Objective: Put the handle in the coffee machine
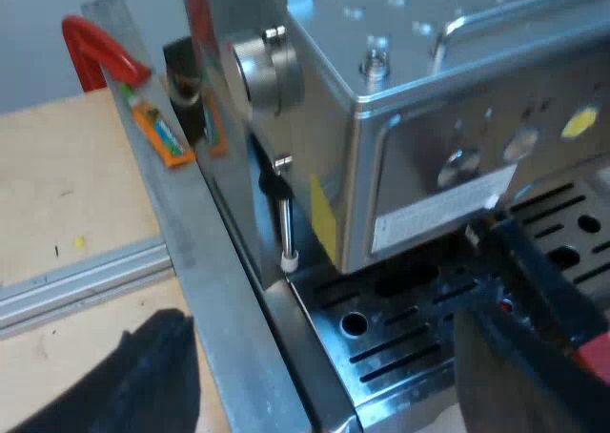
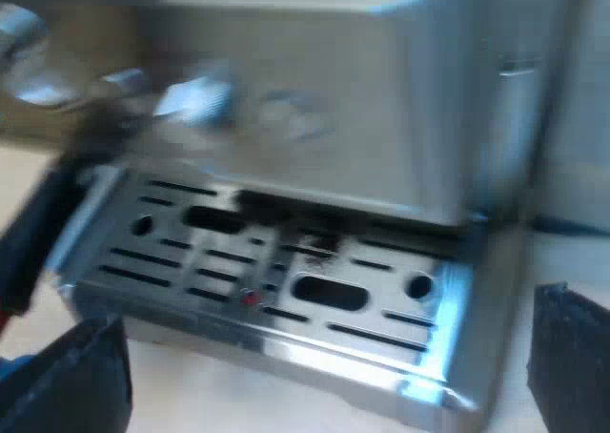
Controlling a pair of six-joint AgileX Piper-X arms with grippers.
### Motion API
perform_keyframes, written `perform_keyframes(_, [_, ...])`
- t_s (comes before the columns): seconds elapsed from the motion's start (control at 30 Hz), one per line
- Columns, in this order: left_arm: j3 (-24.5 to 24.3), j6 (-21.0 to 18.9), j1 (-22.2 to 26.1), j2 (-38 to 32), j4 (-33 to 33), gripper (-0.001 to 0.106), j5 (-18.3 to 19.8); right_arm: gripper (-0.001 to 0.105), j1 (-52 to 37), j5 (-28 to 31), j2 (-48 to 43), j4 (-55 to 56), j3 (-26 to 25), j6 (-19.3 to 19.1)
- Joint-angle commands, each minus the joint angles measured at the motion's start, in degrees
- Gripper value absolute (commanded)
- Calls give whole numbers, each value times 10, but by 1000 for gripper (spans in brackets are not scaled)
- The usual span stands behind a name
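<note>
Left gripper (image 1: 324, 342): jaws spread wide, nothing between them. Its two black fingers (image 1: 143, 381) stand apart at the near edge of the drip tray (image 1: 410, 342).

The holder's dark handle (image 1: 534, 271) slants above the tray at the front of the espresso machine (image 1: 381, 99). Its upper end reaches in under the front panel. Its red end (image 1: 596, 357) lies just beside one finger of this gripper. Whether the finger touches the handle cannot be told. The holder's metal head is hidden, so whether it is seated in the machine cannot be told either.

Right gripper (image 2: 329, 333): jaws spread and empty, facing the machine's front with one finger at each end of the tray. In the right wrist view the dark handle runs from under the panel outward past the tray's edge, close to one finger of this gripper.

Machine detail: the steam wand (image 1: 284, 214) hangs at the corner, its tip just above the tray. A round side knob (image 1: 267, 71) sits higher on the side wall. A yellow sticker (image 1: 322, 214) is on the body beside the wand.

Surroundings: a metal rail (image 1: 191, 252) runs along the machine's side on a wooden table (image 1: 67, 195). A small orange item (image 1: 162, 135) rests on the rail, and a red curved piece (image 1: 95, 47) is beyond it.
</note>
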Motion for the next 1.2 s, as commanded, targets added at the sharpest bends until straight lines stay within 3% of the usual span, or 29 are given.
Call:
perform_keyframes(0.03, [-15, -7, 0, -1, 4, 59, 3, 85, -52, -21, -5, 42, -13, -20])
perform_keyframes(0.23, [-22, -4, 27, -15, 19, 59, 3, 85, -157, -31, -34, 120, -13, -68])
perform_keyframes(0.4, [-22, 25, 57, -49, 54, 59, 3, 85, -221, -31, -79, 169, -13, -125])
perform_keyframes(0.57, [-22, 35, 58, -105, 81, 59, 12, 85, -230, -31, -138, 209, -13, -161])
perform_keyframes(0.73, [-8, 43, 58, -179, 108, 59, 12, 85, -230, -31, -212, 238, -13, -161])
perform_keyframes(0.9, [25, 83, 58, -275, 146, 59, 12, 85, -230, -31, -298, 271, -13, -161])
perform_keyframes(1.2, [72, 83, 58, -406, 248, 59, 12, 85, -230, -31, -437, 322, -8, -152])
